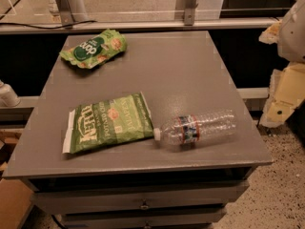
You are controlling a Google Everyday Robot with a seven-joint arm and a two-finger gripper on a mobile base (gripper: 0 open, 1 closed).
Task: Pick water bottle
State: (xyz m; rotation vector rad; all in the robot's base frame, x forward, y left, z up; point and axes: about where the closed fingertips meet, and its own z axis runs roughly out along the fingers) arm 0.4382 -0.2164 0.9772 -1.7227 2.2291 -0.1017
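Observation:
The water bottle (198, 128) lies on its side near the front right of the grey table (190, 66). It is clear and ribbed, with a red-and-blue label band, and its white cap points left, close to the corner of a green chip bag. My gripper (280, 97) shows as a white and cream shape at the right edge of the view. It is off the table's right side, apart from the bottle and to its upper right, and holds nothing that I can see.
A large green chip bag (109, 123) lies flat just left of the bottle. A smaller green snack bag (94, 48) lies at the back left. The table has drawers (143, 202) below its front edge. A rail (143, 25) runs behind the table.

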